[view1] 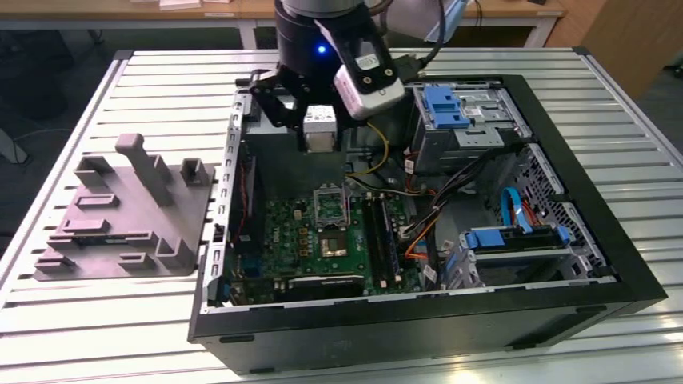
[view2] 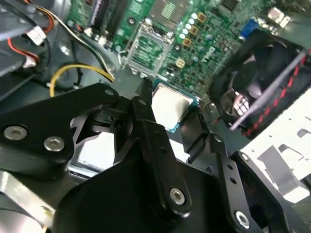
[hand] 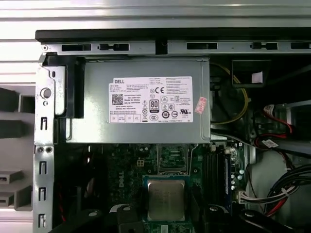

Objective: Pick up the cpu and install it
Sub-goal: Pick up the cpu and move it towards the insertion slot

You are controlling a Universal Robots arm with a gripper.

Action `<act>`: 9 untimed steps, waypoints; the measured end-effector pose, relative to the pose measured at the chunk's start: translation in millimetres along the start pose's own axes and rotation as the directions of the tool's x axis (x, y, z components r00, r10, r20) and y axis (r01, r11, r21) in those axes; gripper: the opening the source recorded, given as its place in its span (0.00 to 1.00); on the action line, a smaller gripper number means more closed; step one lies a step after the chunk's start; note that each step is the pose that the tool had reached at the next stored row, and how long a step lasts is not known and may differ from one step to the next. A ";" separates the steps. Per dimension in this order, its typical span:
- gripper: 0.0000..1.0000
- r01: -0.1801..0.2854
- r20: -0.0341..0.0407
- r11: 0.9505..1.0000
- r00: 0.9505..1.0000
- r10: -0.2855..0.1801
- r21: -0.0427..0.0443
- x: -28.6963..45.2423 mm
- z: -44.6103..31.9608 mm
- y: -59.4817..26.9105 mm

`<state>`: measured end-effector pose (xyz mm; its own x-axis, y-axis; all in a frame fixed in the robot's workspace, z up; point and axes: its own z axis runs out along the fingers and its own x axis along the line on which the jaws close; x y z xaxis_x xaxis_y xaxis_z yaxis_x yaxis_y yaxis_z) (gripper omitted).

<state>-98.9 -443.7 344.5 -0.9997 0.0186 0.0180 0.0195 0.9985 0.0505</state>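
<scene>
The cpu (hand: 166, 199), a small square chip with a pale silvery top, sits between my black fingers (view2: 142, 114) and hangs above the green motherboard (view1: 320, 240). My gripper (view2: 171, 115) is shut on it by its edges. In the exterior view the gripper (view1: 318, 132) is up inside the open computer case, over its far end. The open metal-framed socket (view1: 331, 210) lies on the board below and nearer that camera. In both wrist views the socket (view2: 147, 48) (hand: 172, 158) lies just beyond the held chip.
A grey power supply (hand: 141, 102) fills the far end of the case (view1: 629, 264). Beside the socket are a black fan (view2: 257, 82), memory slots (view1: 376, 232) and loose cables (view1: 469, 200). A grey plastic fixture (view1: 128, 216) stands on the slatted table at the exterior view's left.
</scene>
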 end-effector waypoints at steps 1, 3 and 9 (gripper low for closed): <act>0.47 0.000 0.000 1.000 1.000 0.000 0.000 -4.3 0.2 0.0; 0.47 0.000 0.000 1.000 1.000 0.000 0.000 -13.2 0.6 -0.1; 0.47 0.000 0.000 1.000 1.000 0.000 0.000 -36.9 1.4 0.1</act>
<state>-62.0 -444.2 342.4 -0.9997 0.0184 0.0179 0.0193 0.9985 0.0506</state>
